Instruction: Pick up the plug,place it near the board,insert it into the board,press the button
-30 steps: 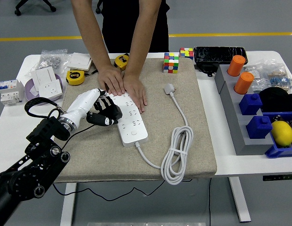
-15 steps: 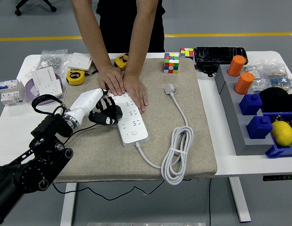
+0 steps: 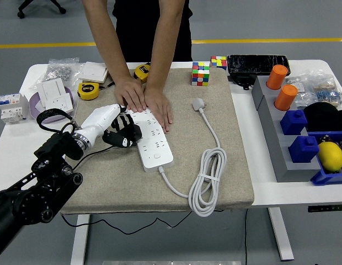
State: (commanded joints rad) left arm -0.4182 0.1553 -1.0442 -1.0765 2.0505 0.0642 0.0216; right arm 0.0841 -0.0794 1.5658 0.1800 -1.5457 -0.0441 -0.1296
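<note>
My left hand, fingers curled around the black plug, rests against the board mid-mat, so inserting the plug and pressing the button remain.

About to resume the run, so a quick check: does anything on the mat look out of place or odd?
Yes. A person's hands press on the far end of the power strip, right beside the left hand at its left edge. The white plug lies loose on the mat, not inserted.
</note>
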